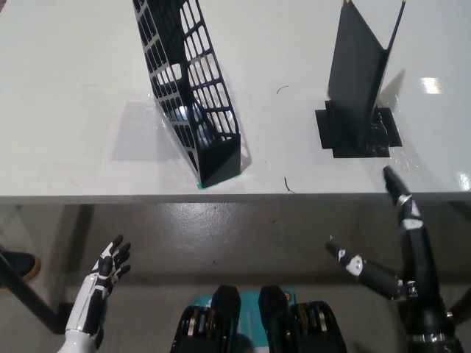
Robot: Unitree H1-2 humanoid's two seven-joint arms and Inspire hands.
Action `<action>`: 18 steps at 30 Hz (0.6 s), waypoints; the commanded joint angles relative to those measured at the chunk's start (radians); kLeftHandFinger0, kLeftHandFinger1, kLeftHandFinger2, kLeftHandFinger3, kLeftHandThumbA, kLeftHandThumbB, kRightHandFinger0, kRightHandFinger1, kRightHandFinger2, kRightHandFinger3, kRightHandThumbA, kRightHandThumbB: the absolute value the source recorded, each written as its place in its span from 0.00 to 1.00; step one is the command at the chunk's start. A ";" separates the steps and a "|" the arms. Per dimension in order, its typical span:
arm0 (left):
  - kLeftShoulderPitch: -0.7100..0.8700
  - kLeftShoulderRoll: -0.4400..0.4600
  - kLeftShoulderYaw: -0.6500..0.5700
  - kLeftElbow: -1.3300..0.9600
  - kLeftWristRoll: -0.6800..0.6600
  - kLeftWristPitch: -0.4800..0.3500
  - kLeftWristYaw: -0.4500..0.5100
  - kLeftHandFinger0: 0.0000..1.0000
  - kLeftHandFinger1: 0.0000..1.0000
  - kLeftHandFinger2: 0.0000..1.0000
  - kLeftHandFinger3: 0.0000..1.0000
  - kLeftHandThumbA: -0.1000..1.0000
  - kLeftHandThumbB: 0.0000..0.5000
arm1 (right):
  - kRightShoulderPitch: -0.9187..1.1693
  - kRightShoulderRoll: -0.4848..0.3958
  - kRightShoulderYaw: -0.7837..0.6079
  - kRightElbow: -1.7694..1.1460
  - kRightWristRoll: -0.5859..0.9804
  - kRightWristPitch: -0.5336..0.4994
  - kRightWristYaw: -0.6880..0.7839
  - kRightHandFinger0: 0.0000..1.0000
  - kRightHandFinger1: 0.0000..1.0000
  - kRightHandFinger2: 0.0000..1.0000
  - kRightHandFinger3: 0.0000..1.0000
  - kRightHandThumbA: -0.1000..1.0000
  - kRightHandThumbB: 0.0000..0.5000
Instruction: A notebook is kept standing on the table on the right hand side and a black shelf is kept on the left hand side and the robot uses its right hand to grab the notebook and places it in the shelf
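Note:
A black notebook (358, 70) stands upright on the white table (73, 110) at the right, held in a black stand (359, 132). A black lattice shelf (193, 88) stands on the table left of the middle, open side up. My black right hand (397, 243) is open below the table's front edge, one finger reaching up near the stand's right corner, not touching the notebook. My white left hand (103, 283) rests open at the lower left, below the table.
A small dark scrap (288, 185) lies by the table's front edge between the shelf and the stand. A dark shoe (16, 263) shows on the floor at the far left.

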 commanded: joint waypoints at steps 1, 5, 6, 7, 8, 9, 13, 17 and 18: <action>-0.015 0.014 0.002 -0.011 -0.010 -0.049 -0.014 1.00 1.00 1.00 1.00 1.00 0.40 | -0.106 0.027 -0.055 -0.015 -0.014 -0.038 -0.075 1.00 1.00 1.00 1.00 1.00 0.71; -0.016 0.010 0.005 -0.008 -0.013 -0.049 -0.013 1.00 1.00 1.00 1.00 1.00 0.37 | -0.216 0.032 -0.109 0.066 0.024 -0.011 -0.099 1.00 1.00 1.00 1.00 1.00 0.72; -0.015 0.010 0.005 -0.009 -0.015 -0.048 -0.014 1.00 1.00 1.00 1.00 1.00 0.37 | -0.226 0.033 -0.115 0.074 0.028 -0.011 -0.101 1.00 1.00 1.00 1.00 1.00 0.72; -0.012 0.012 0.009 -0.009 -0.018 -0.050 -0.013 1.00 1.00 1.00 1.00 1.00 0.36 | -0.245 0.036 -0.122 0.092 0.038 -0.001 -0.098 1.00 1.00 1.00 1.00 1.00 0.75; -0.010 0.012 0.012 -0.007 -0.019 -0.056 -0.011 1.00 1.00 1.00 1.00 1.00 0.35 | -0.263 0.035 -0.129 0.105 0.048 0.022 -0.092 1.00 1.00 1.00 1.00 1.00 0.75; -0.009 0.010 0.013 -0.005 -0.015 -0.062 -0.008 1.00 1.00 1.00 1.00 1.00 0.33 | -0.278 0.031 -0.138 0.121 0.052 0.029 -0.091 1.00 1.00 1.00 1.00 1.00 0.74; -0.007 0.008 0.012 0.001 -0.013 -0.071 -0.010 1.00 1.00 1.00 1.00 1.00 0.34 | -0.328 0.019 -0.169 0.178 0.109 0.038 -0.078 1.00 1.00 1.00 1.00 1.00 0.78; -0.003 0.008 0.014 0.004 -0.019 -0.071 -0.013 1.00 1.00 1.00 1.00 1.00 0.32 | -0.380 0.017 -0.194 0.243 0.151 0.051 -0.073 1.00 1.00 1.00 1.00 1.00 0.90; -0.001 0.007 0.013 0.004 -0.021 -0.071 -0.015 1.00 1.00 1.00 1.00 1.00 0.33 | -0.388 0.017 -0.198 0.254 0.156 0.055 -0.073 1.00 1.00 1.00 1.00 1.00 0.92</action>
